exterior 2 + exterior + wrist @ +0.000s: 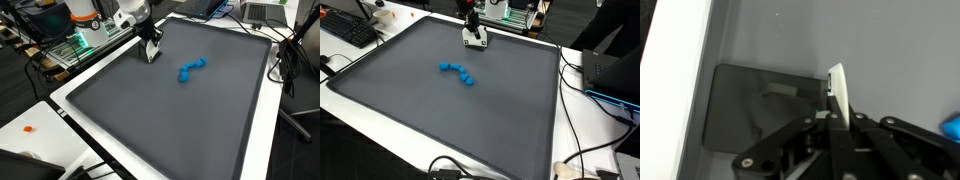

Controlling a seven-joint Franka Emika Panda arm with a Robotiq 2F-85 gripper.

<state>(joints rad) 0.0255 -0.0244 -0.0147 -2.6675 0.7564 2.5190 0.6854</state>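
Here, the blue jointed piece (457,73) lies on the large dark grey mat (420,115), a little beyond its middle. It is bent into a shallow curve. A flat dark plate also lies on the mat, whose raised rim frames it like a shallow tray. In an exterior view the piece (190,69) lies to the right of your gripper (152,51) and well apart from it. In the wrist view only a blue corner (952,128) shows at the right edge.

Your gripper (474,39) hangs low over the far part of the mat, near the far rim, and points down at the surface. In the wrist view its fingers (838,95) meet in the centre with a thin white piece between them, and the dark plate lies on the mat just to the left. The white arm (130,14) reaches in from the far side and bends steeply down at the wrist.

The mat rests on a white table (595,125). A black keyboard (350,30) sits at the far left and cables (582,150) trail along the right. A small orange object (28,128) lies on the table near the mat's left corner. Any lettering on the equipment (80,45) behind the arm is too small to read.
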